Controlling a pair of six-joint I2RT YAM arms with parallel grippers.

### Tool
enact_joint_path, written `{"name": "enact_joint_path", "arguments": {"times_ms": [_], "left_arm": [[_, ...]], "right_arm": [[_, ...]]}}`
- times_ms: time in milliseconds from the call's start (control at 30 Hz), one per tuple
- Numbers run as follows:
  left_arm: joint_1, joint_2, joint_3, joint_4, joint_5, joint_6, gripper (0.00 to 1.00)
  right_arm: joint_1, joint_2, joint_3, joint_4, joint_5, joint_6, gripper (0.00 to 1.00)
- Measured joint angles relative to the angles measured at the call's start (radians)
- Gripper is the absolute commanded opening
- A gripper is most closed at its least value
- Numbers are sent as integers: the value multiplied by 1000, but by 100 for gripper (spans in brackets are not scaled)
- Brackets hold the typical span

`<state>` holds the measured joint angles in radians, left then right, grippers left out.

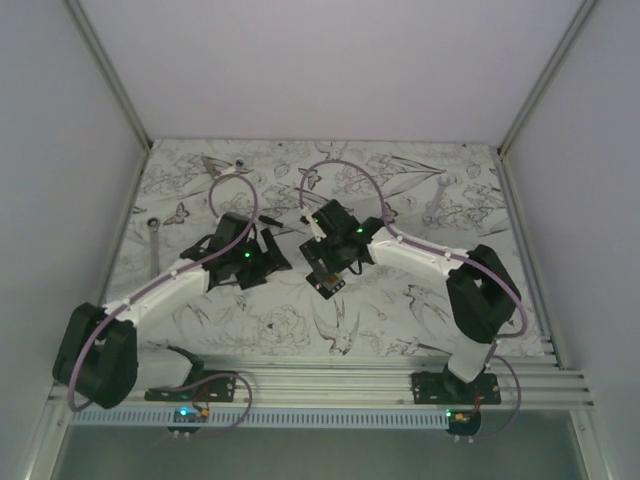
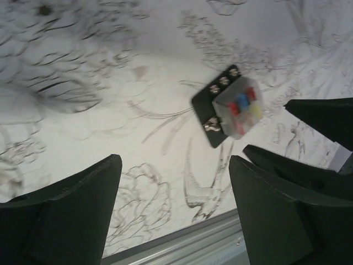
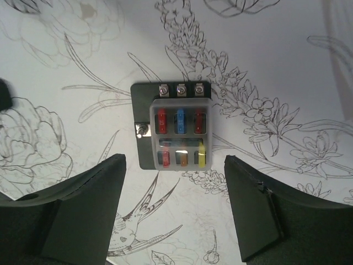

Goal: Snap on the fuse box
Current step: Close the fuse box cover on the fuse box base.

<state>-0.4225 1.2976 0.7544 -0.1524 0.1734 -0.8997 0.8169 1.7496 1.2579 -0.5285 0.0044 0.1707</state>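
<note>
The fuse box [image 3: 174,124] lies flat on the flower-printed table: a black base with three screws along one edge and a cloudy clear cover over red, blue, orange and yellow fuses. My right gripper [image 3: 175,159] hangs just above and short of it, open, with only bare table between its fingers. In the left wrist view the fuse box [image 2: 229,105] sits tilted, beyond and to the right of my left gripper [image 2: 175,160], which is open and holds nothing. From above, the box [image 1: 326,284] peeks out under the right gripper [image 1: 325,268]. The left gripper [image 1: 268,252] is close on its left.
A metal wrench [image 1: 153,245] lies near the table's left edge. An aluminium rail [image 1: 330,375] runs along the near edge between the arm bases. Pale walls close the table in on the left, right and back. The right gripper's dark fingers [image 2: 322,113] show at the right of the left wrist view.
</note>
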Motion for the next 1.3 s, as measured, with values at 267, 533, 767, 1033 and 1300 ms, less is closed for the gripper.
{"name": "enact_joint_path", "arguments": {"times_ms": [267,533,767,1033,1300], "left_arm": [[103,-150,-101,-53,0,13,90],[124,-154,-111,-59,8,26,91],[124,-154,-112,-59,11,30,91],[124,-154,-113,-59,11,30,91],[128,-174,-133,-66,11,36,92]], "right_arm": [[20,130,88,-86,40,-3,68],[30,185,128,-124,55,-7,51],[32,197,142,-142,61,-8,36],[39,230,167,-172,82,-8,25],[52,214,151,-151,114,-6,42]]}}
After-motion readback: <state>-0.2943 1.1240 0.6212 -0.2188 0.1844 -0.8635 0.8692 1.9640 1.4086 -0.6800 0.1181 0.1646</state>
